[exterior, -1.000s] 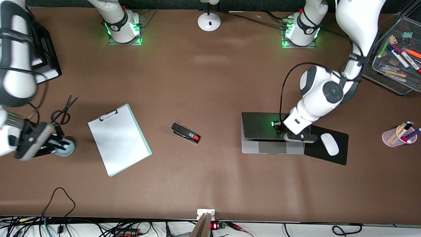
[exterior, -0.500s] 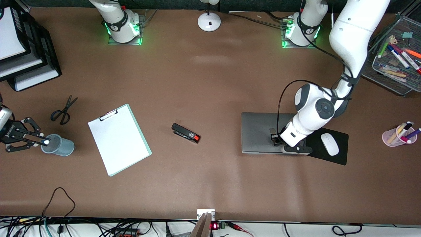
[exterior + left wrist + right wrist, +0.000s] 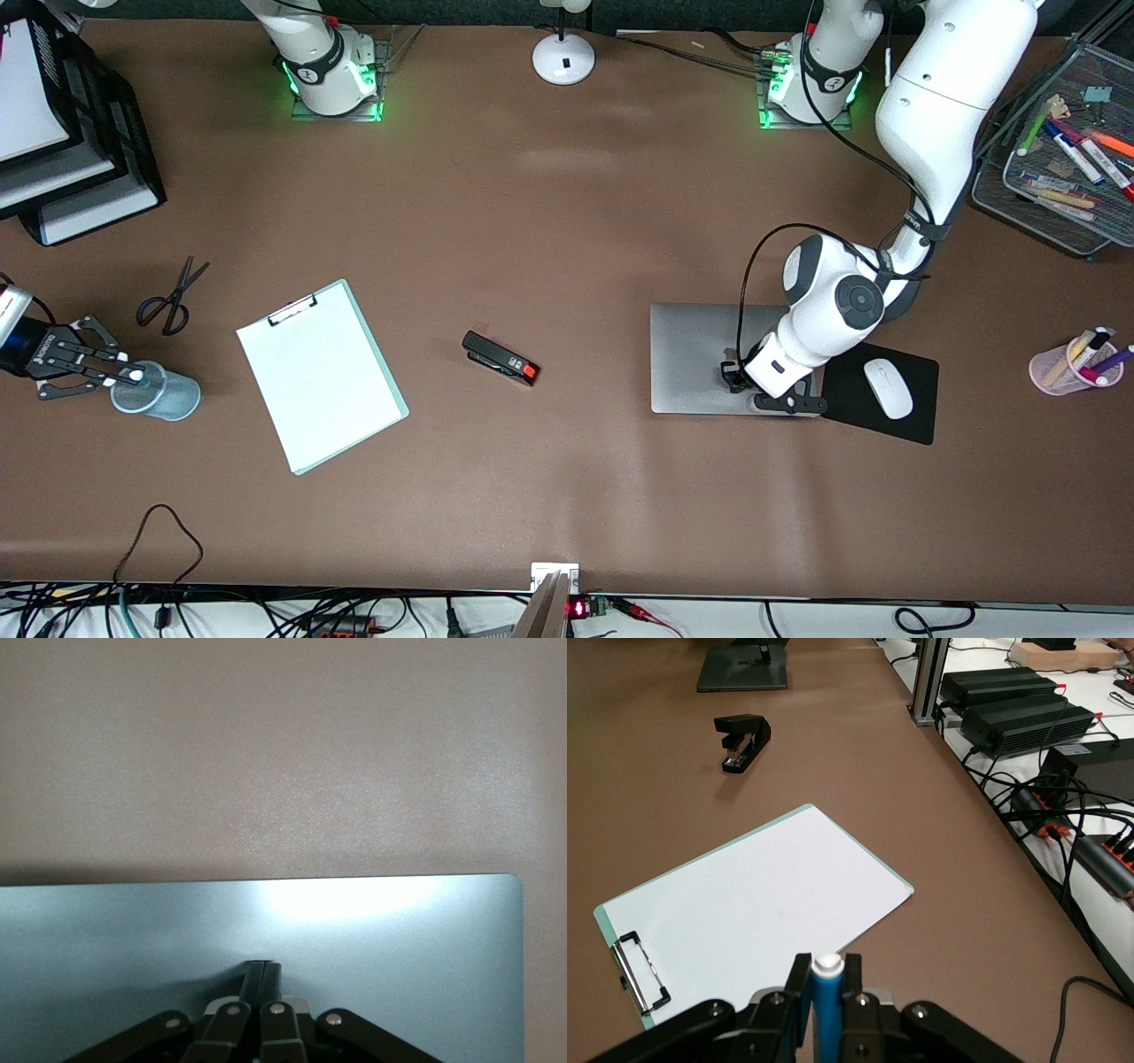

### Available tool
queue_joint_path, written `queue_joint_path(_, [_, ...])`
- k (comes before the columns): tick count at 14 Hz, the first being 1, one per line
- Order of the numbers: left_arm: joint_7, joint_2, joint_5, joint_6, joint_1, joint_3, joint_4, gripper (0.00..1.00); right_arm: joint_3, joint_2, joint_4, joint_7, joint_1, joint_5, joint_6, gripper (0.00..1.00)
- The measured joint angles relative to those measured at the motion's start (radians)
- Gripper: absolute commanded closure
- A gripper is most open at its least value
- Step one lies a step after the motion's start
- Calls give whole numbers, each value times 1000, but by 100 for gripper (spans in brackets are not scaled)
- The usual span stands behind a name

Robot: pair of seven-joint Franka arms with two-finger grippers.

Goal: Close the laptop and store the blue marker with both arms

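The laptop (image 3: 691, 354) lies closed, its silver lid flat, beside the black mouse pad. My left gripper (image 3: 732, 376) is shut and empty, with its tips down on the lid near the edge nearest the front camera. In the left wrist view the two fingers (image 3: 263, 970) meet on the grey lid (image 3: 399, 957). My right gripper (image 3: 89, 368) is at the right arm's end of the table, shut on the blue marker (image 3: 827, 1001). The marker's whitish end (image 3: 135, 375) is over the rim of a grey-blue cup (image 3: 168, 400). The cup is hidden in the right wrist view.
A clipboard (image 3: 319, 377), a black stapler (image 3: 500, 357) and scissors (image 3: 168, 297) lie mid-table. A white mouse (image 3: 888, 388) sits on the mouse pad (image 3: 912, 421). A pink pen cup (image 3: 1076, 363) and a mesh tray (image 3: 1054, 213) stand at the left arm's end, and stacked trays (image 3: 80, 177) at the right arm's.
The laptop lid has gone from part open to flat shut under my left gripper. My right arm has drawn back, and the marker's end has shifted slightly over the cup.
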Motion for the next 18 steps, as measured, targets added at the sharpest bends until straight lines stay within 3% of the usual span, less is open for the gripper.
queue_joint_path(1, [0,0,0,0,0,0,0,100,0,4,0,-10,-1,1,0,70])
queue_joint_path(2, [0,0,0,0,0,0,1,100,0,7,0,-13,-4,1,0,24])
queue_joint_path(3, [0,0,5,0,1,2,3,100,0,7,0,-13,-6,1,0,0])
queue_joint_path(6, [0,-14,28,-49,5,4,42,100,0,6,3,27,-11,2,0,0])
queue_joint_path(11, [0,-127,31,-520,5,3,236,94,10,-22,38,300,-1,-75,-3,0])
queue_joint_path(12, [0,-149,35,-605,5,3,270,80,13,-37,47,382,14,-123,-4,0])
queue_joint_path(13, [5,-167,46,-675,5,3,297,72,16,-60,54,469,37,-183,-4,0])
queue_joint_path(15, [35,-199,66,-778,5,0,330,29,20,-121,63,641,97,-310,-5,0])
queue_joint_path(16, [48,-216,69,-810,5,-2,339,15,21,-155,63,727,128,-363,-8,0])
queue_joint_path(17, [64,-233,70,-832,4,-3,343,2,21,-183,63,802,156,-404,-17,0])
queue_joint_path(18, [86,-252,70,-853,5,-3,344,2,21,-208,62,872,183,-446,-37,0])
